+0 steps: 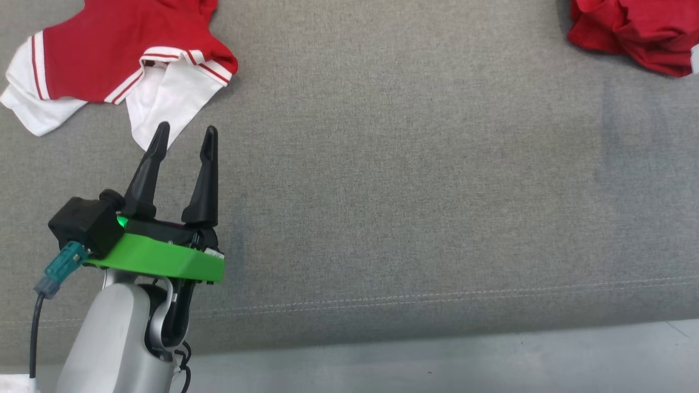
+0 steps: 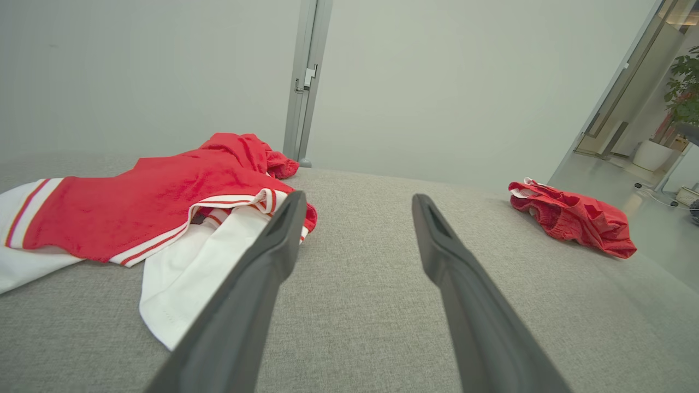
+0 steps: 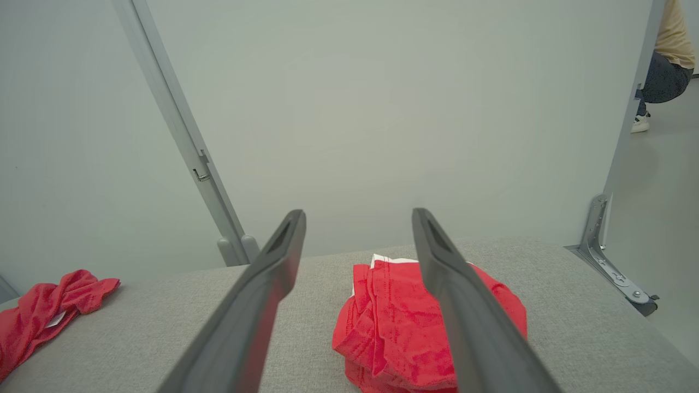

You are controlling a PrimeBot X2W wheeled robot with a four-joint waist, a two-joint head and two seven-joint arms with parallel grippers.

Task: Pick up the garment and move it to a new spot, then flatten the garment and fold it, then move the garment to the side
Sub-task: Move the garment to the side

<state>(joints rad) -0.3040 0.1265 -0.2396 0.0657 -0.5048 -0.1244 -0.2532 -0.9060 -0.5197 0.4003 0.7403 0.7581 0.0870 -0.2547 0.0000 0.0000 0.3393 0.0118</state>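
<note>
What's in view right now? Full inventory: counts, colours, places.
red-and-white garment: 1, red with white panels and stripes, far left of the surface, loosely spread
crumpled red garment: 1, red, far right of the surface
fabric surface: 1, grey, under both garments
metal post: 1, grey, at the wall behind the surface
potted plant: 1, green, white pot, on the floor at the right of the left wrist view
person: 1, yellow top, dark trousers, crouched past the wall edge
left gripper: 1, dark fingers open, at the garment's white hem
right gripper: 1, dark fingers open, aimed at the crumpled garment
</note>
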